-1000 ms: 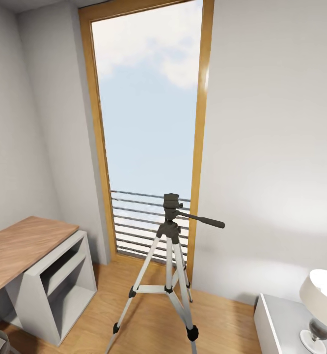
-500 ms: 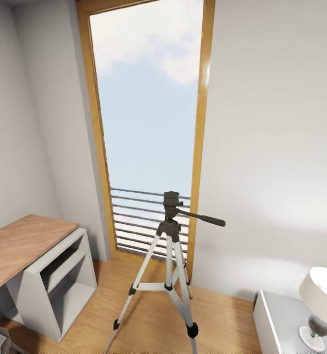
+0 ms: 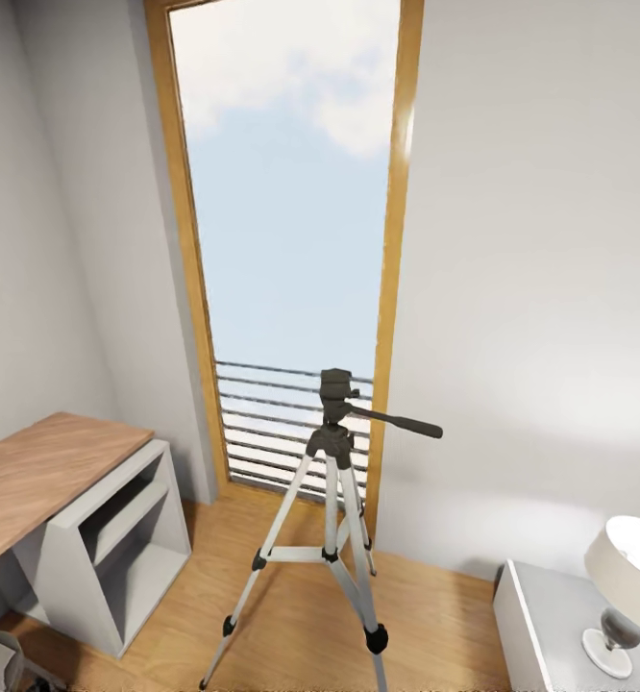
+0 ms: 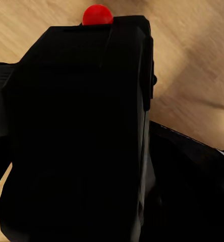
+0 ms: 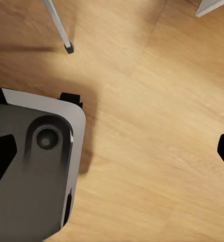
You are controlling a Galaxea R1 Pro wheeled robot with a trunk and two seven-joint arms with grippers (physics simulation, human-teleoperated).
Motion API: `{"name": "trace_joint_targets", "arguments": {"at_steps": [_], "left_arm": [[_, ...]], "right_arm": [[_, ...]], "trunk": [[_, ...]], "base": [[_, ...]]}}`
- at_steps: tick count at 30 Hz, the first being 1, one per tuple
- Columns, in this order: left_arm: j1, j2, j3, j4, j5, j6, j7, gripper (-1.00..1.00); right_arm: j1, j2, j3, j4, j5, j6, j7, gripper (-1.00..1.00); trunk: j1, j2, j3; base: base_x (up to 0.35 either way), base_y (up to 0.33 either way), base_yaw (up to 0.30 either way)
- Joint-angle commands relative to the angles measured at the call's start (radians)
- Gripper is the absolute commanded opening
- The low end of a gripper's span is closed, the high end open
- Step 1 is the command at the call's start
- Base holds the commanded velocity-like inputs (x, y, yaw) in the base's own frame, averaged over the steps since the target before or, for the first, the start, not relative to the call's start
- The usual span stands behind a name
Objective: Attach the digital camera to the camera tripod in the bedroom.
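Head view puts the camera tripod (image 3: 332, 519) straight ahead of us, standing on the wood floor (image 3: 435, 615) in front of the tall window (image 3: 291, 240); its black head (image 3: 336, 388) sits bare, pan handle (image 3: 397, 423) pointing away from the desk (image 3: 41, 471) toward the white lamp (image 3: 627, 586). In the left wrist view we hold the digital camera (image 4: 81, 131), our left gripper (image 4: 76, 151) clamped around its black body, red button (image 4: 97, 14) showing at one edge. Our right gripper (image 5: 112, 151) hangs over bare floor with its fingers wide apart, near a grey base unit (image 5: 36, 171). We judge the camera rigid, light and smooth-shelled, best held by its flat sides. The tripod looks spindly and easy to tip, so contact belongs at the head, not the legs.
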Motion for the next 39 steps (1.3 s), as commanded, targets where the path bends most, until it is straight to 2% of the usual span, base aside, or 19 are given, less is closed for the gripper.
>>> {"name": "trace_joint_targets", "arguments": {"at_steps": [1, 39], "left_arm": [[0.000, -0.001, -0.009, 0.000, 0.005, -0.001, 0.004, -1.00], [0.000, 0.000, -0.010, 0.000, 0.004, -0.002, 0.004, -1.00]], "right_arm": [[-0.001, -0.001, 0.001, 0.003, 0.005, -0.006, 0.001, 1.00], [0.009, 0.005, 0.001, 0.004, 0.009, -0.003, 0.001, 1.00]], "trunk": [[0.000, -0.001, -0.003], [0.000, -0.001, -0.064]], "base": [[0.000, 0.000, 0.000], [0.000, 0.000, 0.000]]}}
